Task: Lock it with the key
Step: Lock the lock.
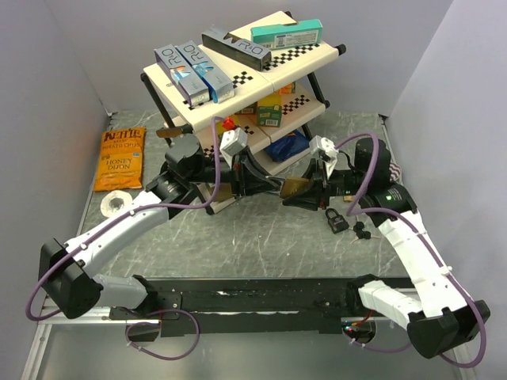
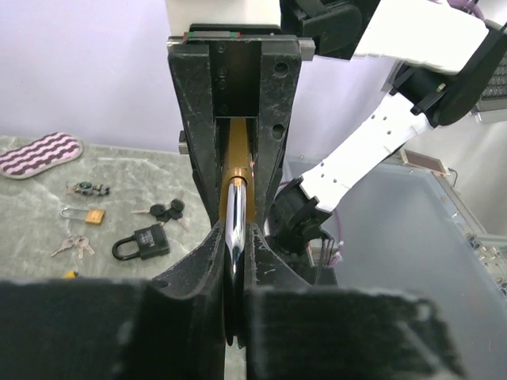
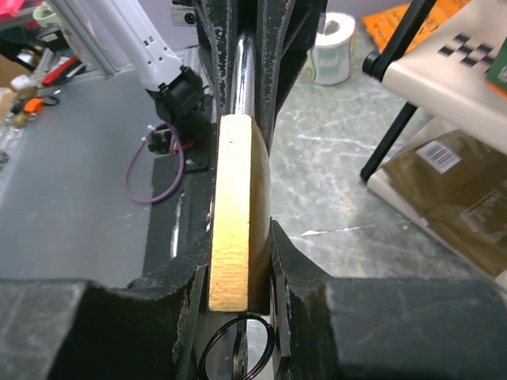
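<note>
Braced before the shelf rack (image 1: 317, 51) for keying: padlock (image 1: 292, 188), its shackle (image 2: 236, 218) clenched in left gripper (image 2: 235, 241), brass body (image 3: 234, 206) clamped in right gripper (image 3: 238, 249).

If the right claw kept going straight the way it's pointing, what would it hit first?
The left gripper. It faces the right gripper head on, pinching the silver shackle of the brass padlock that the right gripper clamps, so the two would probably meet almost at once.
</note>
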You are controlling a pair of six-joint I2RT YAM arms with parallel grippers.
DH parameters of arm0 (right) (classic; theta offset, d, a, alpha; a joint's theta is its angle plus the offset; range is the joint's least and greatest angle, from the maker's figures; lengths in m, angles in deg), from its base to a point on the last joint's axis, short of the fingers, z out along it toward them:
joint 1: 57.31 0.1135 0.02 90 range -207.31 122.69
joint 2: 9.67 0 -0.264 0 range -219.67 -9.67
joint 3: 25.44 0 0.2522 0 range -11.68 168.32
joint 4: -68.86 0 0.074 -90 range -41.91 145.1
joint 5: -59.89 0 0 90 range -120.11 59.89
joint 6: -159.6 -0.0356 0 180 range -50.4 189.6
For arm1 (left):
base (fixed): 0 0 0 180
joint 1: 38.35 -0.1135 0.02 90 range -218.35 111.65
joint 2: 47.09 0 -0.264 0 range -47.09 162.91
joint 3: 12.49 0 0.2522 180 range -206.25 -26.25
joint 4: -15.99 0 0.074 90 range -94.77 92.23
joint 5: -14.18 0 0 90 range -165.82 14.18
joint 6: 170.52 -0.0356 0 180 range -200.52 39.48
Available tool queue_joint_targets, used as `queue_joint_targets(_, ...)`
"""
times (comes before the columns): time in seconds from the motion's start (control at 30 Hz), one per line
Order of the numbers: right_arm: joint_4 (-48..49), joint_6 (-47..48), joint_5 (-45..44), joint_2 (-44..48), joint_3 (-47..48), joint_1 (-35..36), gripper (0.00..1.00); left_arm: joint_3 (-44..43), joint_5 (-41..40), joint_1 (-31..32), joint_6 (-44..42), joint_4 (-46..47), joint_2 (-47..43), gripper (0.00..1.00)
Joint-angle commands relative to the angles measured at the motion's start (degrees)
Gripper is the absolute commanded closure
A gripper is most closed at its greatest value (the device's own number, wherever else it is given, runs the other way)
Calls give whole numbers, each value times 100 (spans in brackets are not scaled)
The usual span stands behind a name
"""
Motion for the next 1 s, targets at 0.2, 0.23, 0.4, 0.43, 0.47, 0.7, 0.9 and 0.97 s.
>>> queue_joint_targets(0.2, -132, 22, 387, -53, 435, -14, 100, -573, 392, -332, -1659, -2124, -304, 53)
queue_joint_targets(0.23, -115, 13, 396, -53, 434, -5, 100, -572, 444, -350, -1703, -2221, -348, 52)
queue_joint_targets(0.4, -123, 57, 449, -106, 496, -5, 100, -599, 506, -377, -1836, -2564, -261, 50)
queue_joint_targets(0.43, -150, 118, 449, -123, 513, -5, 100, -625, 515, -377, -1836, -2573, -234, 51)
queue_joint_targets(0.47, -158, 136, 458, -132, 522, -5, 100, -686, 524, -377, -1818, -2573, -208, 54)
queue_joint_targets(0.7, -211, 259, 414, -185, 584, 39, 100, -792, 778, -368, -1616, -2450, -23, 83)
queue_joint_targets(0.9, -211, 373, 370, -220, 566, 171, 100, -757, 936, -307, -1388, -2160, 38, 99)
queue_joint_targets(0.97, -142, 356, 370, -238, 557, 267, 100, -748, 911, -263, -1326, -2038, 47, 99)
